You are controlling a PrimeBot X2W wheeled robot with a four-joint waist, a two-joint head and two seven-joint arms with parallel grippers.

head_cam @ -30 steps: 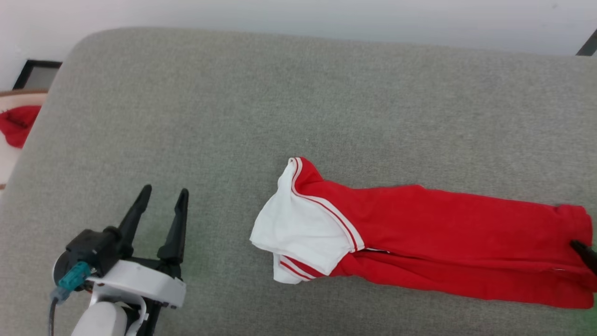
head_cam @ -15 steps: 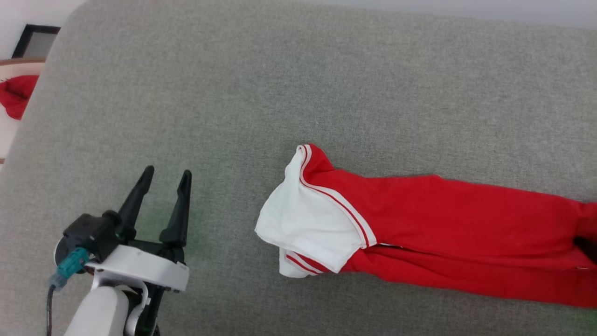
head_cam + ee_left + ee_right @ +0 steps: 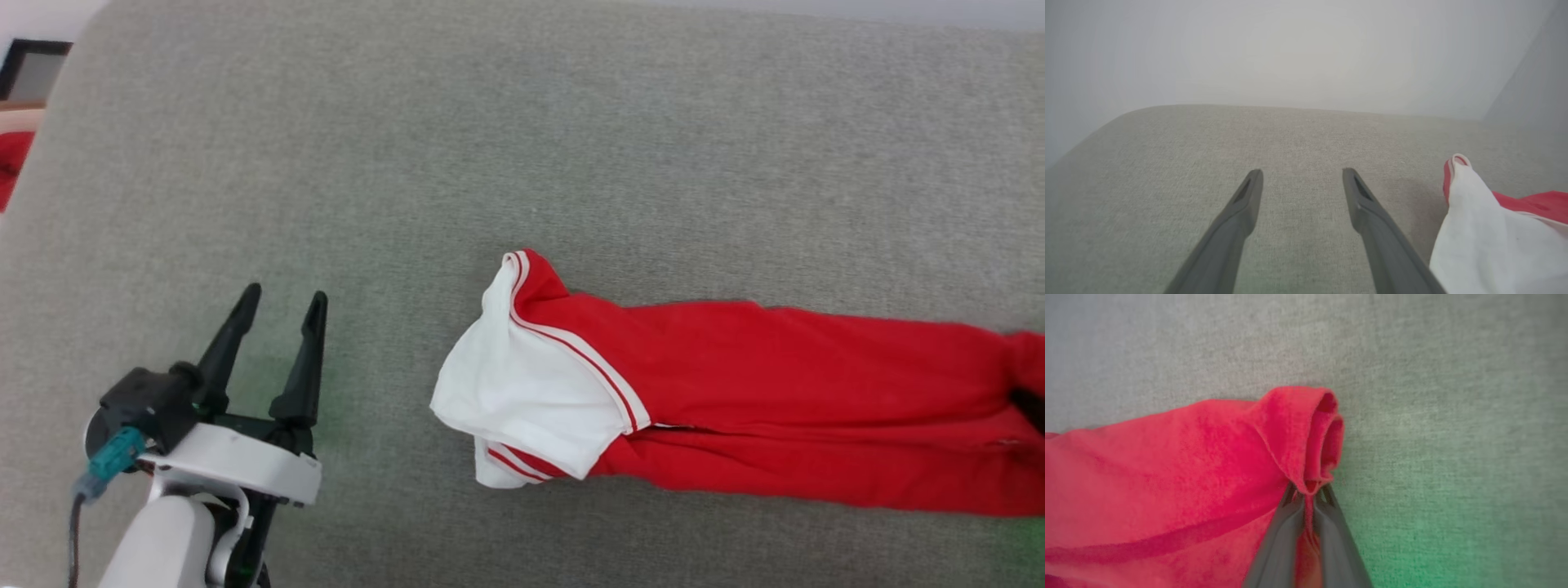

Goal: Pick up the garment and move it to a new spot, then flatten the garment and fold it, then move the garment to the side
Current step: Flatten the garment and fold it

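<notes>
Grey cloth-covered table under garment; red cloth, prob. bundle, far left.

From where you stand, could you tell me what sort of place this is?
Likely a home-style room: a flat table covered in grey cloth, a pale wall behind it, and a shirt lying on it.

Open passage is being offered by the grey table top around the left gripper; toward the right, the way is being blocked by the garment.
</notes>
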